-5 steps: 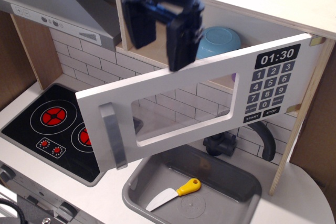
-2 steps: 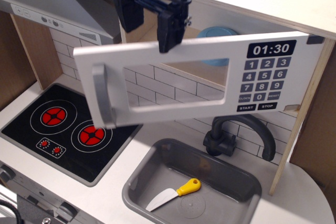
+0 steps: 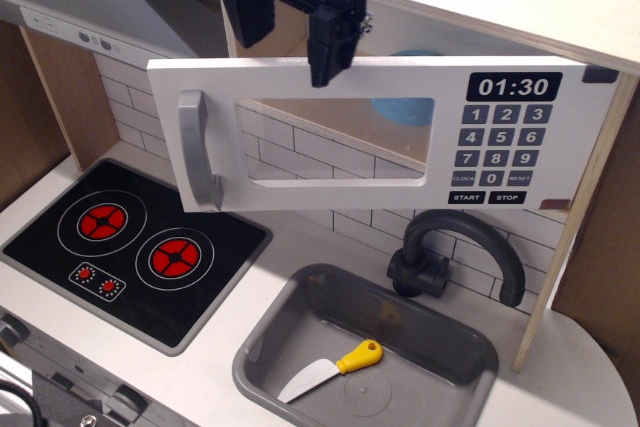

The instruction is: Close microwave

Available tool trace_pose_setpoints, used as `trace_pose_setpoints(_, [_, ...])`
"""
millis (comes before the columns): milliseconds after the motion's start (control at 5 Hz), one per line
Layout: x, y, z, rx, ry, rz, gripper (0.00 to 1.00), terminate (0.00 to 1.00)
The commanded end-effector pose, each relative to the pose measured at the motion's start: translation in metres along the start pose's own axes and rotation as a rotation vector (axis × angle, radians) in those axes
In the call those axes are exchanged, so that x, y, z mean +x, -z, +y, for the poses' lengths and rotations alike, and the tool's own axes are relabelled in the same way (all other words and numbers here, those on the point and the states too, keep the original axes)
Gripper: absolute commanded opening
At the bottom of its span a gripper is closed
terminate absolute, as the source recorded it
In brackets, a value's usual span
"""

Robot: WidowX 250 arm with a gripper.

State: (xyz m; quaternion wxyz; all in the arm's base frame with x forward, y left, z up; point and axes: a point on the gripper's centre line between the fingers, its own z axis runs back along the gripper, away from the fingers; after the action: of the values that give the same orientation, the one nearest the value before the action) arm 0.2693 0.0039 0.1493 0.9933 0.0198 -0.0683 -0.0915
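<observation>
The microwave (image 3: 385,137) hangs at the upper middle. Its wide white door is swung almost flat against the cabinet, with the left edge still slightly out. The grey bar handle (image 3: 196,151) is at the door's left, and the clock display (image 3: 513,87) and keypad (image 3: 504,150) are at its right. A blue bowl (image 3: 402,108) shows through the clear window. My black gripper (image 3: 291,39) is open at the door's top edge. One finger (image 3: 331,54) is in front of the door and the other finger (image 3: 251,15) is further back to the left.
A grey range hood (image 3: 85,9) slopes at the upper left. A black stove top (image 3: 130,247) with red burners lies below it. A grey sink (image 3: 290,319) holds a yellow-handled knife (image 3: 335,367), with a dark faucet (image 3: 450,252) behind. A wooden side panel (image 3: 580,237) stands at the right.
The door has swung back from wide open and tilted to nearly flat against the cabinet. My gripper has moved left and back with its top edge.
</observation>
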Motion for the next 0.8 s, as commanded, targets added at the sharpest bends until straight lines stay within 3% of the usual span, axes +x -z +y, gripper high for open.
trace_pose_setpoints(0, [-0.059,-0.03,-0.032,-0.051,0.129,-0.022,1.0,0.0])
trace_pose_setpoints(200, [-0.06,0.001,-0.036,-0.024,0.069,0.033,1.0,0.0])
trace_pose_setpoints(600, [-0.039,0.06,-0.02,-0.062,-0.155,0.029,1.0,0.0])
